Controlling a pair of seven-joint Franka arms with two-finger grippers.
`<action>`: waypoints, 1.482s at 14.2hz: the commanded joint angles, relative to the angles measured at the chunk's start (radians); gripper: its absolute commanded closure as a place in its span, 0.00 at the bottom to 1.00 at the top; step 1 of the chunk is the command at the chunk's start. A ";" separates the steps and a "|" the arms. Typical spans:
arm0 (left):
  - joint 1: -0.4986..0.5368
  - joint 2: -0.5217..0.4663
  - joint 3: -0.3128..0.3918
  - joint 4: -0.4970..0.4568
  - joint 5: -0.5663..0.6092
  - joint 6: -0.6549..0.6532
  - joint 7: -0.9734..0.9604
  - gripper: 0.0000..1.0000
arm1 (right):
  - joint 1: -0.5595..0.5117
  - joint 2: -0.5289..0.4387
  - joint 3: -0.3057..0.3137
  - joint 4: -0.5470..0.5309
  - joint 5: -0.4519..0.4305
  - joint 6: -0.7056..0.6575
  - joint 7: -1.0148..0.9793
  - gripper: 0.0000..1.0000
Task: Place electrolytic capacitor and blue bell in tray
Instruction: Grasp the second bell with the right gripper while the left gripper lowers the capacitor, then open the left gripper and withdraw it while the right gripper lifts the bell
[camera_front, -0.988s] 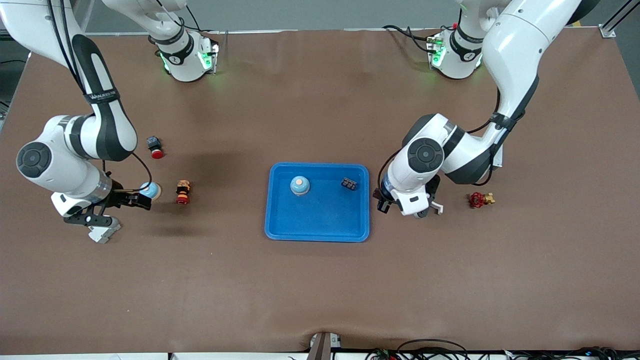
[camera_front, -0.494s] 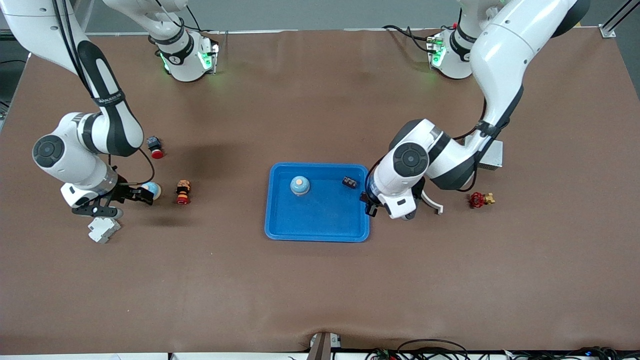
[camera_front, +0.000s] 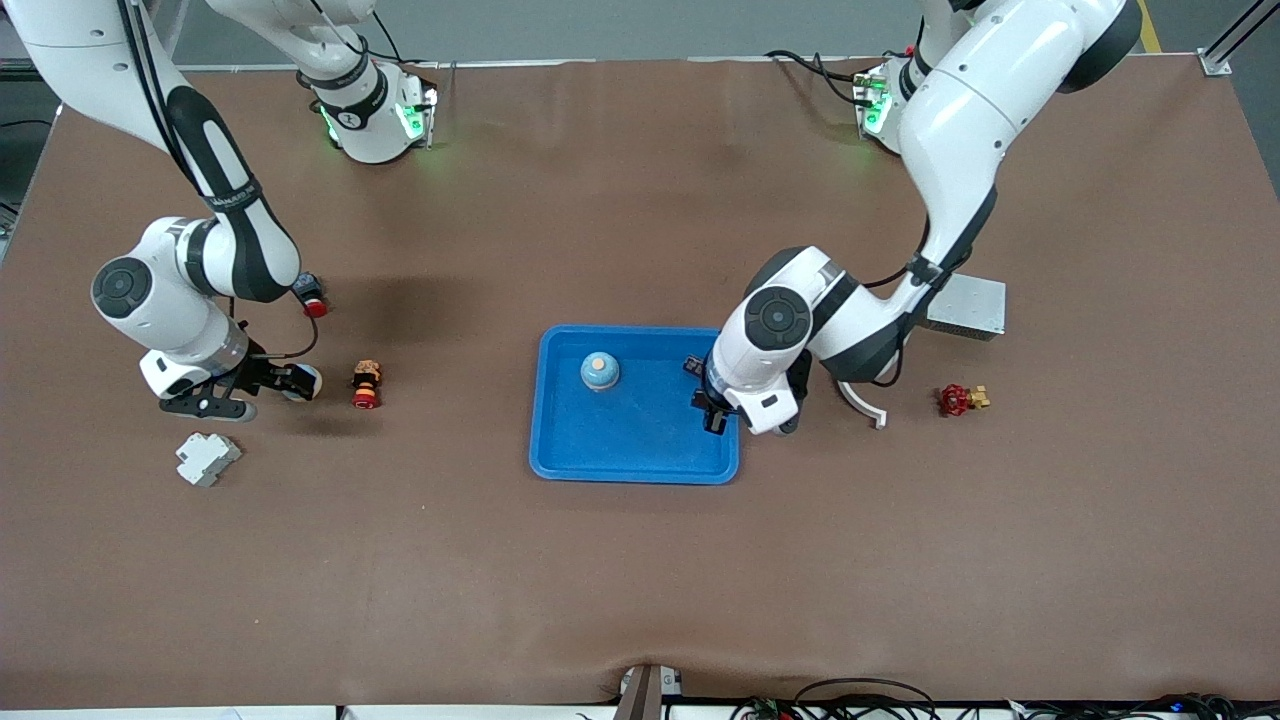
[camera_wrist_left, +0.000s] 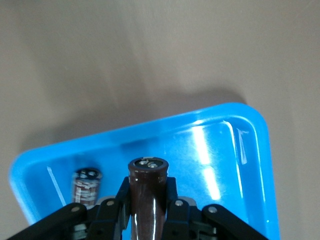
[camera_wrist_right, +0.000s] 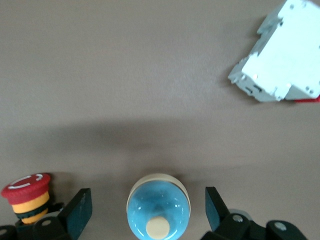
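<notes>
The bright blue tray (camera_front: 640, 455) lies mid-table, with a blue bell (camera_front: 599, 371) and a small dark capacitor (camera_wrist_left: 86, 186) in it. My left gripper (camera_front: 716, 411) is over the tray's edge at the left arm's end. In the left wrist view this gripper (camera_wrist_left: 148, 200) is shut on a dark brown electrolytic capacitor (camera_wrist_left: 148, 182) above the tray floor (camera_wrist_left: 225, 165). My right gripper (camera_front: 292, 383) is low at a second blue bell (camera_front: 311, 380) on the table. In the right wrist view it (camera_wrist_right: 148, 210) is open, with that bell (camera_wrist_right: 158, 212) between its fingers (camera_wrist_right: 80, 210), untouched.
A red and yellow stop button (camera_front: 366, 385) stands beside the second bell. A red push-button (camera_front: 311, 296) and a white module (camera_front: 207, 458) lie close to the right arm. A grey metal box (camera_front: 966, 306), a white curved part (camera_front: 862, 405) and a red valve (camera_front: 958, 399) lie at the left arm's end.
My left gripper has moved with the capacitor from beside the tray to over its edge. My right gripper has come down to straddle the second bell.
</notes>
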 joint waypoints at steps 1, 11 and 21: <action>-0.078 0.051 0.066 0.046 -0.006 0.061 -0.050 1.00 | -0.029 -0.028 0.022 -0.040 0.001 0.011 -0.014 0.00; -0.104 0.018 0.130 0.096 0.002 0.022 0.019 0.00 | -0.032 0.009 0.023 -0.072 0.001 0.092 -0.012 0.00; 0.106 -0.297 0.126 0.127 -0.010 -0.412 1.023 0.00 | -0.031 0.023 0.023 -0.073 -0.001 0.098 -0.014 0.21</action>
